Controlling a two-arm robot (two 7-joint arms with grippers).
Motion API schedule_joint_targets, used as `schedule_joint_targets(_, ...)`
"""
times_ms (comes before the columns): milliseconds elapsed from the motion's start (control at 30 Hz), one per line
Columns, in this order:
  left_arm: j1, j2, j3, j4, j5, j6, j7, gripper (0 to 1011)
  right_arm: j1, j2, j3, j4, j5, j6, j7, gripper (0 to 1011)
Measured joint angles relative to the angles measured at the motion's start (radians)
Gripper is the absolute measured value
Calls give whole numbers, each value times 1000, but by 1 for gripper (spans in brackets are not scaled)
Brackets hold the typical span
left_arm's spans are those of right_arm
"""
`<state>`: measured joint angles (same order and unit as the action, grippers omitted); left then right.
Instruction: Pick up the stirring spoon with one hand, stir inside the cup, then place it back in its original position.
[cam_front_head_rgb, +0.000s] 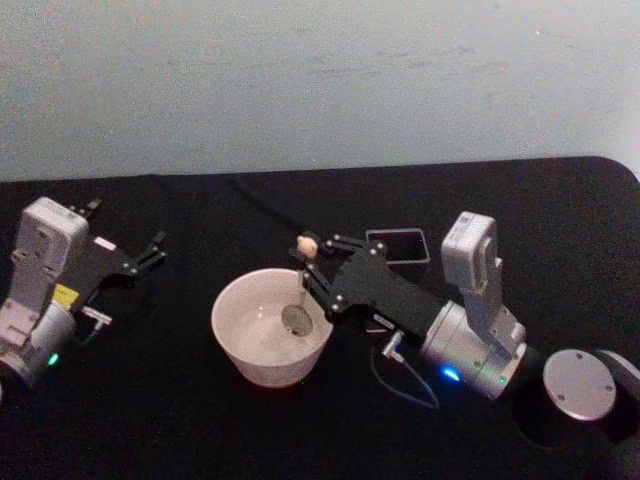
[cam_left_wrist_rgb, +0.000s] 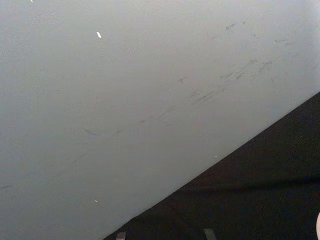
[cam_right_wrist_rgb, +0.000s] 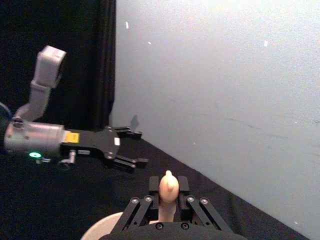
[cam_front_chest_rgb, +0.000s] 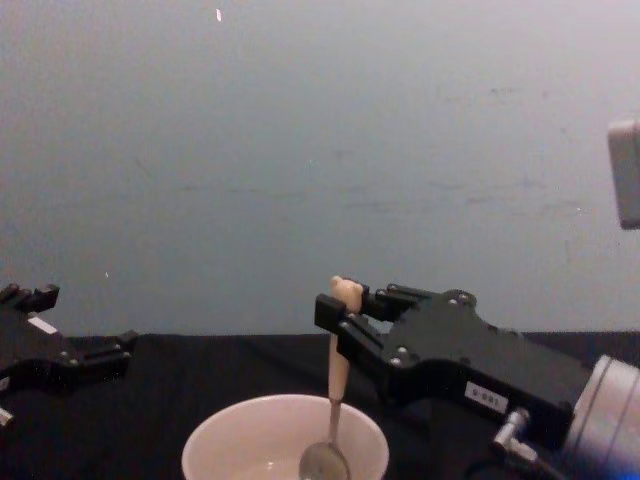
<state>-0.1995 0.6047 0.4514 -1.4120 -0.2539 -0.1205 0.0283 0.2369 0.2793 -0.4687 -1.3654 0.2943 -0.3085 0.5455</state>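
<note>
Cup (cam_front_chest_rgb: 285, 440): cut off by chest view's bottom edge. Holder (cam_front_head_rgb: 400, 233): lower part hidden behind right pincer (cam_front_head_rgb: 305, 265). Stirring spoon (cam_front_chest_rgb: 338, 375): handle partly covered by fingers (cam_front_chest_rgb: 360, 335).

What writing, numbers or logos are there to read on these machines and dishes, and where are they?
No text is readable.
Yellow sticker on the left arm: too blurred.
White tag on the left gripper: too blurred.
White label on the right gripper: dark marks, too small.
Cup and stirring spoon: no markings seen.
</note>
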Motion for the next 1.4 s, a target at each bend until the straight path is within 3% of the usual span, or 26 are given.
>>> schedule_joint_targets(300,0,0,0,0,0,0,0,1001,-22,6,-29,-40,18,12,29,212)
schedule_joint_targets(667,0,0,0,0,0,0,0,1001,36,-50,-60,42,-17,-12,9,212)
schedule_joint_targets(933,0,0,0,0,0,0,0,1001,81,-84,-45,113,-44,-28,-29,212)
schedule_joint_targets(1400,0,0,0,0,0,0,0,1001,82,-80,-17,126,-62,-35,-42,212)
